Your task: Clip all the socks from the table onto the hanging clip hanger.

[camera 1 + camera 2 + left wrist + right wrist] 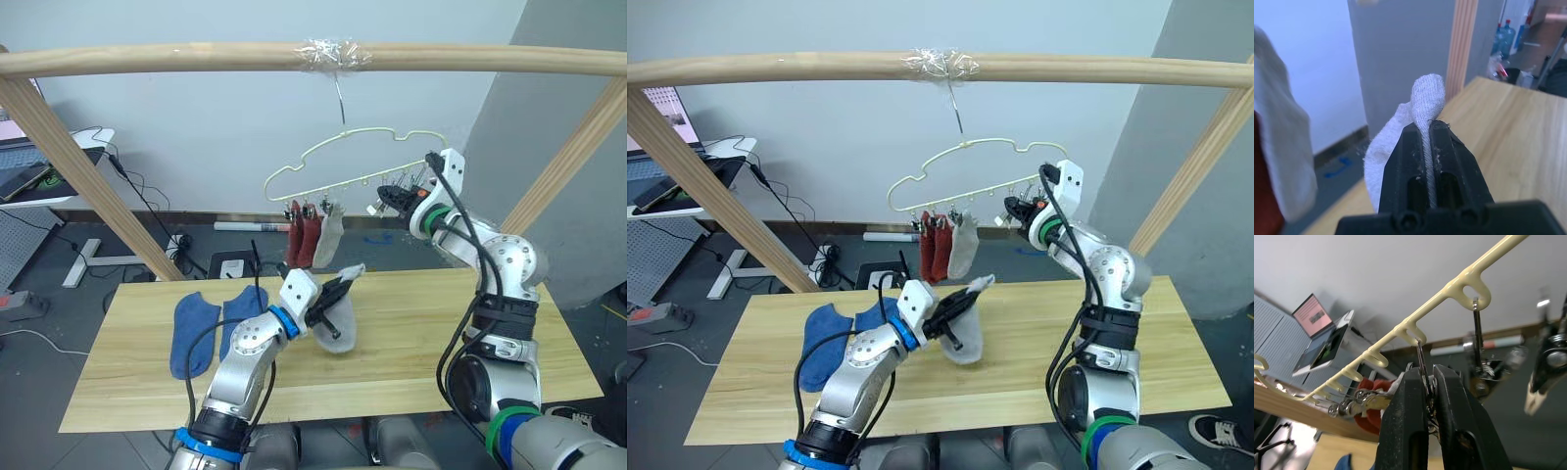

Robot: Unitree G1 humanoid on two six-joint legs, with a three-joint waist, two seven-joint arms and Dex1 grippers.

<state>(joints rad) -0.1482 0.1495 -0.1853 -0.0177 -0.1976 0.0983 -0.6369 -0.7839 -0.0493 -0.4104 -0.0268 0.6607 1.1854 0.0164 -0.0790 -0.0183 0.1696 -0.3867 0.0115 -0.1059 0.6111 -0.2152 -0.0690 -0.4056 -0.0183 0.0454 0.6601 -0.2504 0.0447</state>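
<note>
Our left gripper clamps a grey sock just above the table; right gripper pinches a hanger clip. We should raise the sock's edge squarely into that clip.

Room around my workspace, itemised:

- Wooden pole frame: thick round horizontal bar overhead, with slanted poles dropping at either side; clear tape wrapped at the bar's middle.
- Back wall: plain, pale blue-white, evenly lit.
- Grey panel: darker surface to my right.
- Floor: dark grey, strewn with black cables and a power strip.
- White desk: off to my left, carrying an open laptop with a lit screen.
- Water bottles: blue, standing at a distance in the left wrist view.
</note>
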